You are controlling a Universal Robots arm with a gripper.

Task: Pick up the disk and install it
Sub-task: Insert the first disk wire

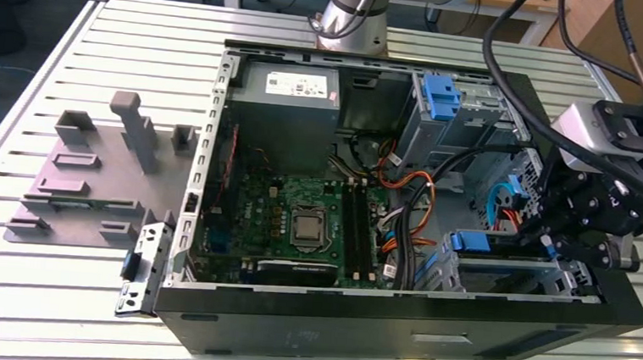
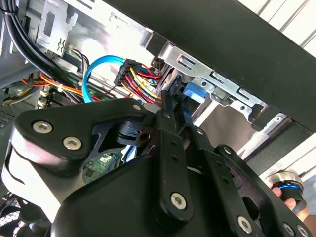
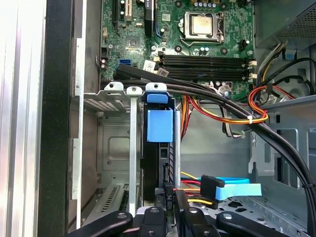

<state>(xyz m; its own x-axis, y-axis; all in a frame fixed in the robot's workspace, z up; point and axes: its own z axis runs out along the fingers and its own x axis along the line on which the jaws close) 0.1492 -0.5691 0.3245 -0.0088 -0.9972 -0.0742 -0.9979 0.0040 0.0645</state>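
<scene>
The disk (image 3: pixel 158 158) stands on edge in a slot of the metal drive cage (image 3: pixel 111 148) at the front corner of the open computer case (image 1: pixel 402 321). Its blue side bracket (image 3: pixel 160 126) faces the motherboard. My gripper (image 3: pixel 173 191) reaches in from the other side with its dark fingers (image 3: pixel 180 200) close together on the disk's rear edge. The second wrist view has the gripper (image 2: pixel 173 98) pinching beside the blue bracket (image 2: pixel 195 91). In the exterior view the gripper (image 1: pixel 546 242) hangs over the cage on that view's right, next to the blue bracket (image 1: pixel 470 241).
Thick black cables (image 3: pixel 222 98) and orange-red wire bundles (image 3: pixel 256 113) cross just beside the cage. A blue data cable (image 3: pixel 232 187) lies near my fingers. The motherboard (image 1: pixel 296 221) and grey power-supply box (image 1: pixel 286 93) fill the case. A grey fixture plate (image 1: pixel 83 189) sits on the exterior view's left.
</scene>
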